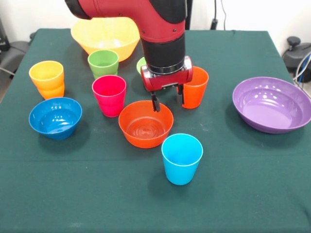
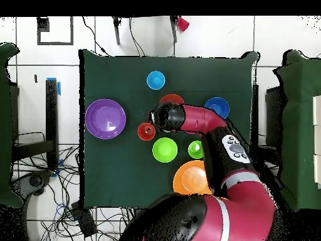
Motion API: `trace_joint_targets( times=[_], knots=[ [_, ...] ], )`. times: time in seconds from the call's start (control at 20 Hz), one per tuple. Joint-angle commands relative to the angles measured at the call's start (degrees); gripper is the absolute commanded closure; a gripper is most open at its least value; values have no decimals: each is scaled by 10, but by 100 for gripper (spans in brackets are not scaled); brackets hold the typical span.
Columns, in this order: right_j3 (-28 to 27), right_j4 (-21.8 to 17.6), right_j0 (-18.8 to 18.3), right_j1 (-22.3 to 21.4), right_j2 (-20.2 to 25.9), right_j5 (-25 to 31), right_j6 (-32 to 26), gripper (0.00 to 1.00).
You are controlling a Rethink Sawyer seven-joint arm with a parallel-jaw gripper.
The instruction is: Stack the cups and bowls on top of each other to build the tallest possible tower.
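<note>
My gripper [image 1: 168,100] hangs open and empty just over the far rim of the orange bowl [image 1: 146,124], with one finger [image 1: 180,95] in front of the orange cup [image 1: 198,86]. In the overhead view the gripper [image 2: 153,118] sits between that bowl [image 2: 171,99] and cup [image 2: 146,131]. A magenta cup [image 1: 109,94], a green cup [image 1: 103,63], a yellow-orange cup [image 1: 47,78] and a light blue cup [image 1: 181,158] stand singly. The blue bowl [image 1: 55,117], the purple bowl [image 1: 272,104] and the large yellow bowl [image 1: 104,35] stand apart. The arm half hides a light green bowl [image 2: 165,150]. Nothing is stacked.
The table [image 1: 243,194] wears a dark green cloth; its near part holds only the light blue cup. The arm [image 2: 207,119] crosses above the magenta cup in the overhead view. Chairs and cables lie beyond the table edges.
</note>
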Motion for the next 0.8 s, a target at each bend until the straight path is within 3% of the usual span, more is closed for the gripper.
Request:
trace_joint_targets(
  times=[0.05, 0.35, 0.8],
  knots=[
    [-12, -32, 21, 44, 22, -25, 24, 0],
    [-37, -36, 15, 78, 30, -24, 3, 0],
    [-63, -38, 12, 92, 32, -14, -11, 0]
  ],
)
